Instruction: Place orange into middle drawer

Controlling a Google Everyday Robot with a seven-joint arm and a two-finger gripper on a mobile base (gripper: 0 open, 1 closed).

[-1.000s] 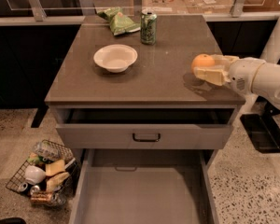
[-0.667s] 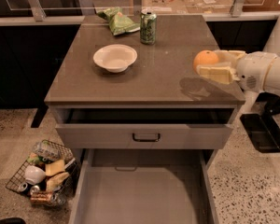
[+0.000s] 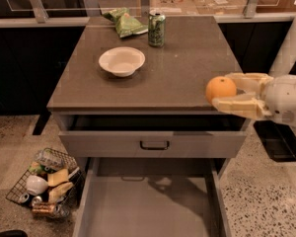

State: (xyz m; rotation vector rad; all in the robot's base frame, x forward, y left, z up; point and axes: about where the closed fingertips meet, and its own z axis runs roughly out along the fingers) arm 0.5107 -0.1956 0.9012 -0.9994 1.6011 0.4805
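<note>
The orange (image 3: 220, 88) is a small round fruit held between the pale fingers of my gripper (image 3: 226, 91), which reaches in from the right. It hangs in the air at the front right corner of the brown cabinet top (image 3: 187, 68), above the drawers. The gripper is shut on the orange. The middle drawer (image 3: 150, 206) is pulled far out at the bottom, with a plain grey floor that holds nothing. Above it the upper drawer (image 3: 153, 143) with a small black handle is slightly pulled out.
A white bowl (image 3: 122, 60), a green can (image 3: 156, 29) and a green chip bag (image 3: 126, 22) stand on the cabinet top. A wire basket (image 3: 45, 184) with cups and packets sits on the floor at the left.
The gripper has carried the orange off the top's right side toward the front edge, out over the front right corner.
</note>
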